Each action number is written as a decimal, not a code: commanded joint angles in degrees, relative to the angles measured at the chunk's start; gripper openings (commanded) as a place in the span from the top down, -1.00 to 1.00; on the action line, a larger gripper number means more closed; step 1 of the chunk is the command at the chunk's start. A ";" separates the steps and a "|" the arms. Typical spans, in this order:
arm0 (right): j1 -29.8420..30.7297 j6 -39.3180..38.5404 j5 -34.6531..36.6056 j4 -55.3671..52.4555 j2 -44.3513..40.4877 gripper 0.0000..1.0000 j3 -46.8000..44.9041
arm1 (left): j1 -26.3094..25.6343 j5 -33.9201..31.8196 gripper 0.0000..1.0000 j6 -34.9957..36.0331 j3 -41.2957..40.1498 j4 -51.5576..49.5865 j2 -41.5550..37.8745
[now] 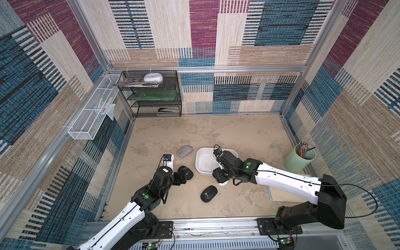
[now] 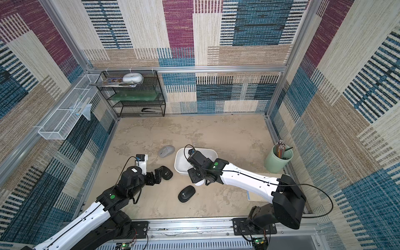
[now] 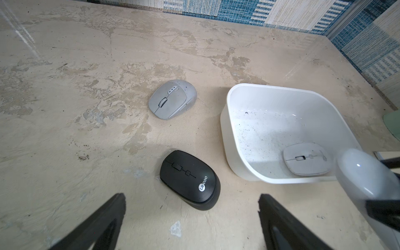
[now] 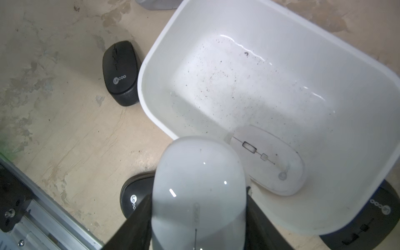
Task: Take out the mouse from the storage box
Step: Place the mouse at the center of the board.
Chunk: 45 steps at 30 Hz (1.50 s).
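The storage box (image 1: 200, 159) (image 2: 179, 159) (image 3: 229, 101) (image 4: 151, 56), a shallow white tub, stands mid-table. One flat white mouse (image 3: 307, 159) (image 4: 270, 160) lies inside it by the near wall. My right gripper (image 1: 221, 180) (image 4: 199, 201) is shut on a second white mouse (image 1: 223, 184) (image 2: 199, 183) (image 3: 365, 179) (image 4: 199, 164), holding it above the box's near rim. My left gripper (image 1: 183, 175) (image 3: 191, 195) stands open just short of a black mouse (image 1: 187, 172) (image 2: 167, 172) (image 3: 189, 179) (image 4: 122, 73), with nothing between its fingers.
A grey mouse (image 1: 185, 151) (image 3: 173, 99) lies left of the box. Another black mouse (image 1: 208, 193) (image 4: 134, 197) lies near the front, and a third (image 4: 363, 220) beside the box. A green pencil cup (image 1: 299, 159) stands right. A black mesh rack (image 1: 155, 93) fills the back left corner.
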 commanded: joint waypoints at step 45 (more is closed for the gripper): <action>3.66 7.49 3.91 3.81 -3.13 -0.59 -15.22 | 0.05 2.95 -0.99 0.29 1.03 2.64 4.90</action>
